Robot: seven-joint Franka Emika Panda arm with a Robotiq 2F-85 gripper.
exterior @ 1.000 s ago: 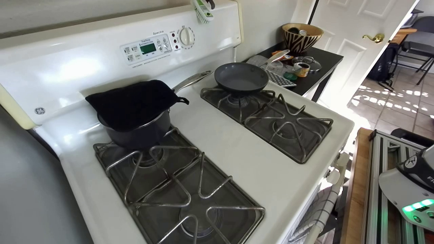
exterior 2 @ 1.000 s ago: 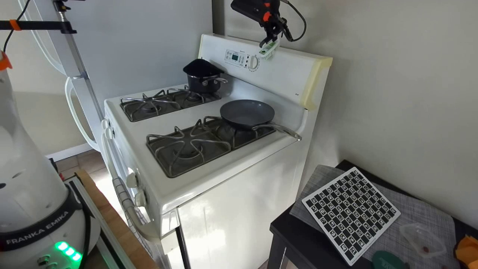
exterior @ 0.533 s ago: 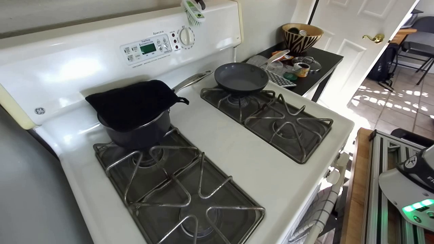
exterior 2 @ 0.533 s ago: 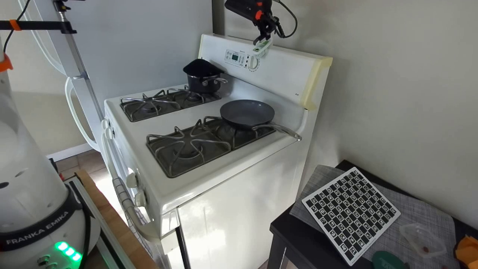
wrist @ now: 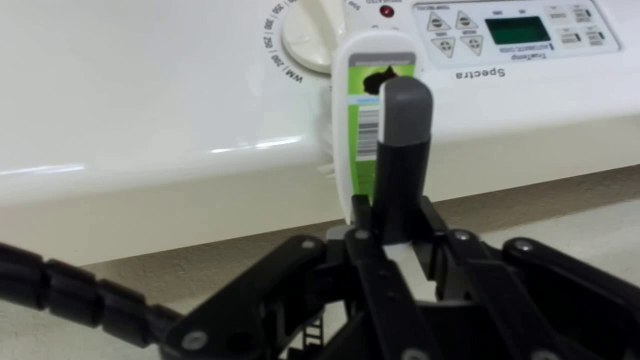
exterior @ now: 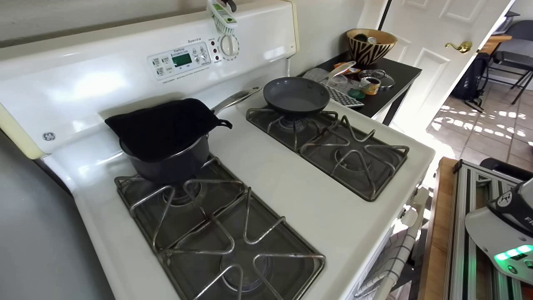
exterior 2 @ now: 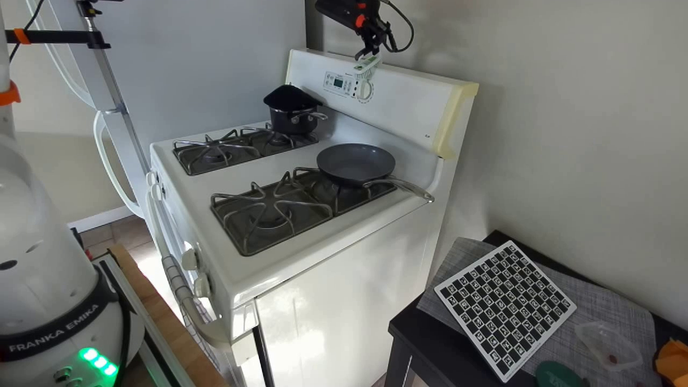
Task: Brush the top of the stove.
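The top of the stove is a white enamel surface [exterior: 270, 175] with black grates on either side of a bare centre strip; it also shows in an exterior view [exterior 2: 236, 174]. The brush [exterior: 222, 17] has a white body, a green label and pale bristles facing down. In the wrist view the brush [wrist: 357, 130] shows its label and its dark, grey-tipped handle. My gripper [wrist: 395, 215] is shut on that handle. In an exterior view the gripper [exterior 2: 367, 52] holds the brush by the control panel's upper edge, near the knob, well above the cooking surface. The finger contact is partly hidden.
A dark saucepan [exterior: 168, 162] with a black cloth [exterior: 162, 129] over it stands on a back burner. A skillet [exterior: 296, 96] stands on the other back burner, its handle reaching past the stove's edge. The upright control panel [exterior: 104, 75] rises behind. A side table [exterior 2: 408, 322] holds a checkered board [exterior 2: 505, 309].
My gripper and the brush have moved left in both exterior views, along the control panel toward the display. The grip on the brush has stayed the same. The pans have not moved.
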